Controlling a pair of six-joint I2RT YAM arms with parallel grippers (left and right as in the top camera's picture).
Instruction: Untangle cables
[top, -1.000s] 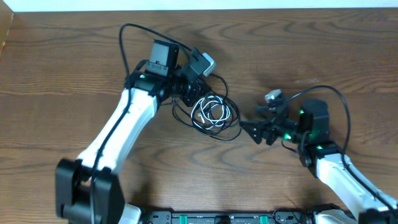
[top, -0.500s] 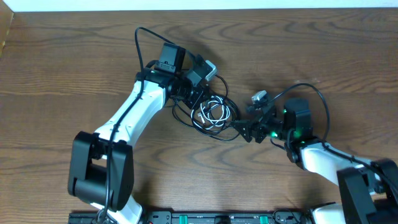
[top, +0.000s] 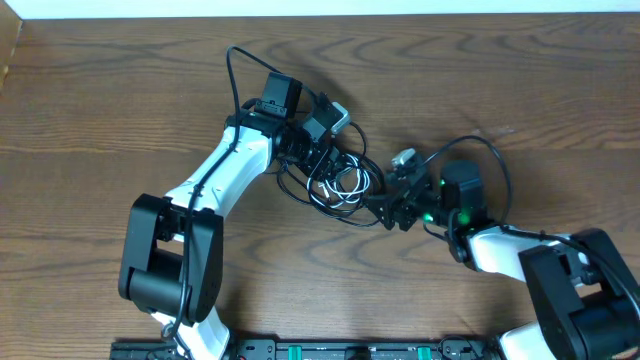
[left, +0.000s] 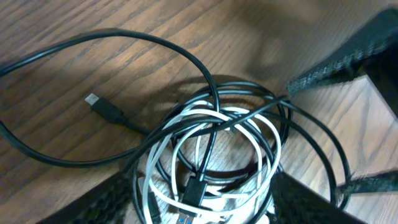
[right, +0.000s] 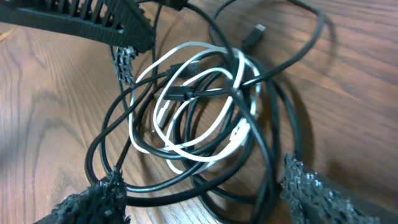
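Note:
The cables (top: 345, 182) lie as one tangled coil mid-table: a white cord (left: 249, 134) looped inside long black cords (left: 155, 46). One small black plug (left: 102, 106) rests free on the wood, and a blue-tipped plug (left: 196, 193) sits low in the coil. My left gripper (top: 322, 165) (left: 202, 180) is open, its fingers on either side of the coil's near edge. My right gripper (top: 385, 207) (right: 202, 177) is open too, at the coil's opposite side, with black loops (right: 273, 124) running between its fingers. The white cord (right: 186, 152) lies just beyond them.
Bare wooden table (top: 100, 120) surrounds the coil on all sides. A white strip (top: 320, 8) runs along the far edge. Thick black arm cables (top: 232, 70) (top: 490, 150) arc above the left wrist and over the right arm. A black rail (top: 330, 350) lines the front edge.
My left gripper's jaws have opened. The right arm has moved left, up to the coil. The left arm has shifted slightly to the right.

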